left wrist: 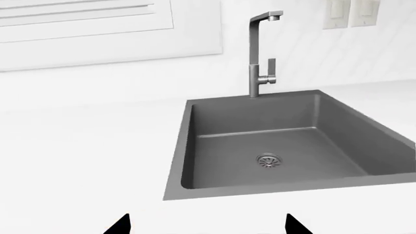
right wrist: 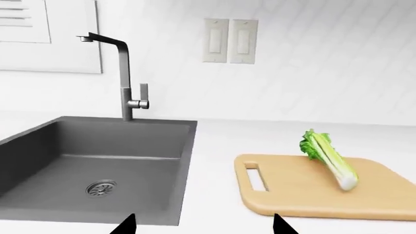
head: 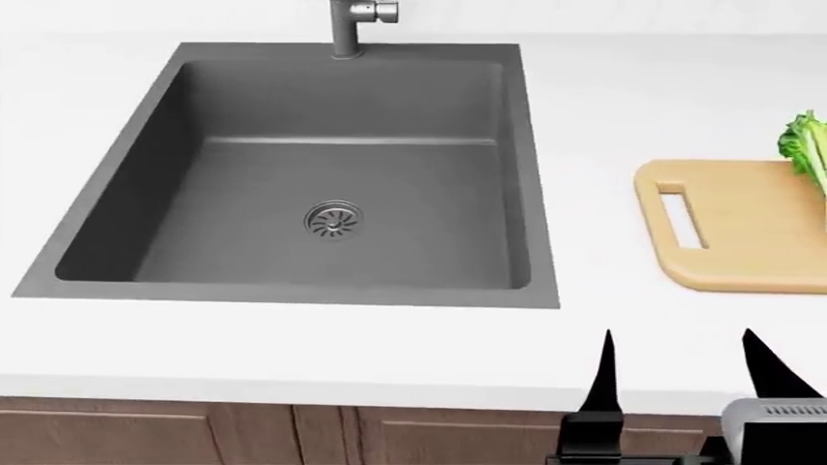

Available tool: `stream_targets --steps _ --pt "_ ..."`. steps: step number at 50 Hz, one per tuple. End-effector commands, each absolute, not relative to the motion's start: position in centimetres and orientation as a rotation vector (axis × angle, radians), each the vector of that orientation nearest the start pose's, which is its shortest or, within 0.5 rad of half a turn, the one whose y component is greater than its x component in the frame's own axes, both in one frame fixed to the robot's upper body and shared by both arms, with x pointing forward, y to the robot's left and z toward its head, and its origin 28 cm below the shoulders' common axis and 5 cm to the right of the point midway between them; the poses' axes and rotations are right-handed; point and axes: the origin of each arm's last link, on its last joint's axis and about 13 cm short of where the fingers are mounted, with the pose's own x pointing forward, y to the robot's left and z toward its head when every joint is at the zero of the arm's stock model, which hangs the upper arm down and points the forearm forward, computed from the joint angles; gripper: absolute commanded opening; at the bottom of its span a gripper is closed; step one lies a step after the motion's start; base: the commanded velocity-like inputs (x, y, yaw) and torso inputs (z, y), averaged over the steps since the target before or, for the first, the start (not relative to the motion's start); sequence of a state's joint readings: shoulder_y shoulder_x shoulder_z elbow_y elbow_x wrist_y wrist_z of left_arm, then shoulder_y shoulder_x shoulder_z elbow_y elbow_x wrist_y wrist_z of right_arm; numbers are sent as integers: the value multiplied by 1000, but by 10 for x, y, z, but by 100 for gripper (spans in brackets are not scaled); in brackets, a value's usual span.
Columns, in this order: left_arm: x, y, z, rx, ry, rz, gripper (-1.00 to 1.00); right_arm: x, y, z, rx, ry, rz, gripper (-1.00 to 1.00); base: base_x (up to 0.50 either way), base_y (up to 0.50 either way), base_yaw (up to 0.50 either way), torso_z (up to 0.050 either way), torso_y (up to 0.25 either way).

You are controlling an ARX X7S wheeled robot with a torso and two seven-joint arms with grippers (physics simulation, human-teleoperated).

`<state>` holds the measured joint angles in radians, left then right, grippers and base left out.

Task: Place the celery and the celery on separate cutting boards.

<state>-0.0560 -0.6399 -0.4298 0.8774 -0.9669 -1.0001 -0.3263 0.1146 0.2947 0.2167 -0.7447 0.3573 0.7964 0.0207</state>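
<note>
One celery bunch (right wrist: 330, 158) lies on the tan, round-cornered cutting board (right wrist: 299, 187) with a slot handle; its leafy top points toward the back wall. In the head view only its leaves (head: 807, 145) show at the right edge, on the same board (head: 723, 232). The second celery and the paler board are out of view. My right gripper (head: 675, 360) is open and empty over the counter's front edge, short of the board; it shows in the right wrist view (right wrist: 204, 225) too. My left gripper (left wrist: 206, 225) is open and empty at the counter's front edge, in front of the sink's left part.
A dark grey sink (head: 323, 174) with a drain and a metal faucet (right wrist: 123, 78) is set in the white counter (head: 323, 349). Wall switches (right wrist: 229, 41) sit on the backsplash. Wooden cabinet fronts (head: 259, 431) run below the counter edge.
</note>
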Motion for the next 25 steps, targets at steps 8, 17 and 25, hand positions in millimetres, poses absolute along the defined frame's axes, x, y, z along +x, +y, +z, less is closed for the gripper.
stream_targets --steps 8,17,25 --pt "161 298 183 55 35 1 100 195 -162 150 -46 -79 -11 100 0 500 0 0 0" --pt "158 300 184 54 36 3 100 195 -164 148 -58 -73 -18 100 8 500 0 0 0" --pt "157 300 182 52 37 3 100 195 -163 147 -56 -71 -15 100 105 500 0 0 0"
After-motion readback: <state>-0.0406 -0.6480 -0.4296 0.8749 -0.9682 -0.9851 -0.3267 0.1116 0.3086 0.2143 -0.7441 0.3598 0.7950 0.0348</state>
